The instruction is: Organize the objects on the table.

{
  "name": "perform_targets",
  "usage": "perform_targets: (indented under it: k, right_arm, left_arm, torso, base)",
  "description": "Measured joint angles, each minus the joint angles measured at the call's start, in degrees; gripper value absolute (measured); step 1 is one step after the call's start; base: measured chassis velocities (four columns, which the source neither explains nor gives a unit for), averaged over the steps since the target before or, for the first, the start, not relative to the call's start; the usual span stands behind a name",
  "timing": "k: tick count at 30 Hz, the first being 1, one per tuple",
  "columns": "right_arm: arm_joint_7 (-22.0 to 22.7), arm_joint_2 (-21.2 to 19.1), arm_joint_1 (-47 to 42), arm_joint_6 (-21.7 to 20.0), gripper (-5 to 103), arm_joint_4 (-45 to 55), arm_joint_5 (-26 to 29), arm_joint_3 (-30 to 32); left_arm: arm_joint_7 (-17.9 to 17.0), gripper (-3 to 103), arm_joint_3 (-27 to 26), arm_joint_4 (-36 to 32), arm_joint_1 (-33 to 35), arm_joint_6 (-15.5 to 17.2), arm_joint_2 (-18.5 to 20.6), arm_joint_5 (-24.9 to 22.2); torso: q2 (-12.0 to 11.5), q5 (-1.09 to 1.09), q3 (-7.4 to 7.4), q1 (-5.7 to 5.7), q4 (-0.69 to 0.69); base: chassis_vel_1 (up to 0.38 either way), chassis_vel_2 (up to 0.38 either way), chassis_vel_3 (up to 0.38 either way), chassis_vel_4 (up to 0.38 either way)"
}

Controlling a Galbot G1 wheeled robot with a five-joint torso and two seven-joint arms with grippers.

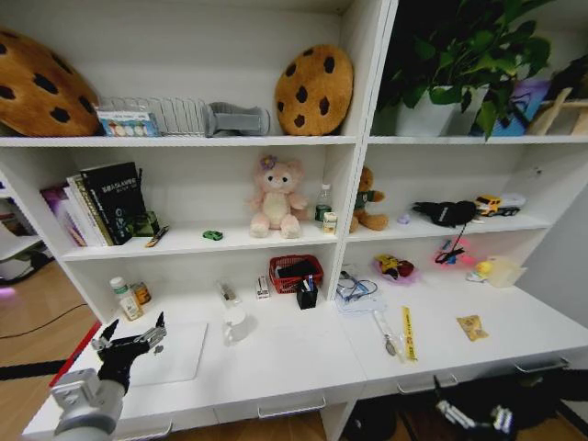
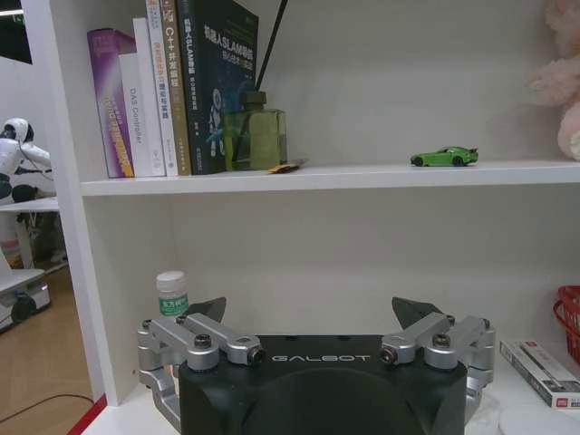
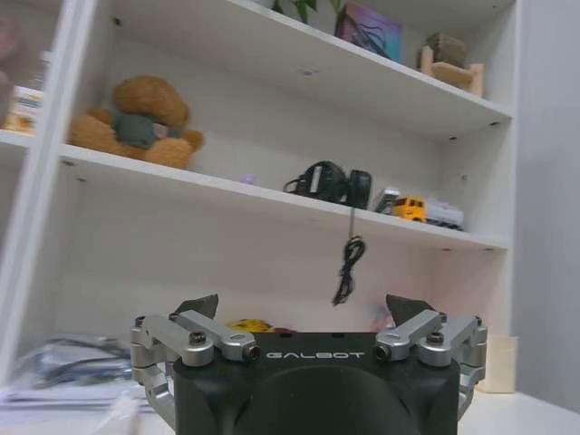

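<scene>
Left tool (image 1: 129, 342) hovers over the near left end of the table (image 1: 303, 363), fingers spread wide, nothing between them; it sits above the thin silver laptop (image 1: 175, 354) lying flat there. Its housing reads "GALBOT" in the left wrist view (image 2: 317, 331), jaws wide apart too. Right tool (image 1: 473, 415) hangs low at the table's front edge on the right, below the drawer handles; in the right wrist view (image 3: 308, 322) its fingers stand wide, empty, same "GALBOT" mark.

Behind the left tool on the table: a small white bottle with green label (image 2: 171, 293) by the shelf wall, and a flat red-and-white box (image 2: 542, 367) with writing too small to read. Further along the table: red basket (image 1: 295, 272), black pen holder (image 1: 307, 297), a yellow strip (image 1: 409, 333) with unreadable print, a small yellow packet (image 1: 472, 327).

Shelf above: green toy car (image 2: 444, 157), also seen (image 1: 212, 235), well apart from the books (image 2: 172, 86). Book spines read "C++" and "SLAM"; one white spine says "DAS Controller". A green glass bottle (image 2: 256, 136) stands just beside the books. Pink teddy bear (image 1: 276, 197) and brown bear (image 3: 136, 122) sit on that shelf level.
</scene>
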Motion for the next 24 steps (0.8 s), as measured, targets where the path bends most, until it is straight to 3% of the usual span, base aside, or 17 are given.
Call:
perform_targets:
  k: [1,3,6,9,12,19,24]
  right_arm:
    - [0.00,0.00,0.00,0.00,100,0.00,0.00,0.00]
    - [1.46,-4.12,3.75,-4.78,100,-1.83,1.13,3.27]
    - [2.84,-6.37,5.62,-6.69,100,-3.34,1.12,3.73]
    - [3.58,-7.14,6.73,-8.16,100,-4.42,1.11,3.56]
    - [6.10,-7.51,8.16,-12.75,100,-5.76,1.02,1.28]
    - [6.42,-8.36,11.13,-15.00,100,-7.20,2.27,-0.17]
    - [6.46,-11.33,13.02,-15.98,100,-9.22,3.92,-1.07]
  left_arm:
    - [0.00,100,0.00,0.00,0.00,0.00,0.00,0.00]
    - [0.00,100,0.00,0.00,0.00,0.00,0.00,0.00]
    - [0.00,100,0.00,0.00,0.00,0.00,0.00,0.00]
    - [0.00,100,0.00,0.00,0.00,0.00,0.00,0.00]
    - [-0.01,100,0.00,0.00,0.00,0.00,0.00,0.00]
    - [-0.01,100,0.00,0.00,0.00,0.00,0.00,0.00]
    - [-0.01,100,0.00,0.00,0.00,0.00,0.00,0.00]
  torso:
    - [0.00,0.00,0.00,0.00,0.00]
    - [-0.01,-0.01,0.00,0.00,0.01]
    - [-0.01,-0.02,0.00,0.01,0.03]
    - [-0.01,-0.02,0.00,0.01,0.02]
    - [-0.01,0.00,0.00,0.01,-0.01]
    - [-0.01,0.02,0.00,0.01,0.00]
    - [-0.01,0.02,0.01,0.02,-0.01]
  base:
    - [0.000,0.000,0.000,0.000]
    - [0.000,0.000,0.000,0.000]
    - [0.000,0.000,0.000,0.000]
    - [-0.037,-0.008,0.039,0.023]
    - [-0.093,-0.071,0.103,0.090]
    - [-0.169,-0.168,0.169,0.164]
    - [-0.248,-0.240,0.237,0.244]
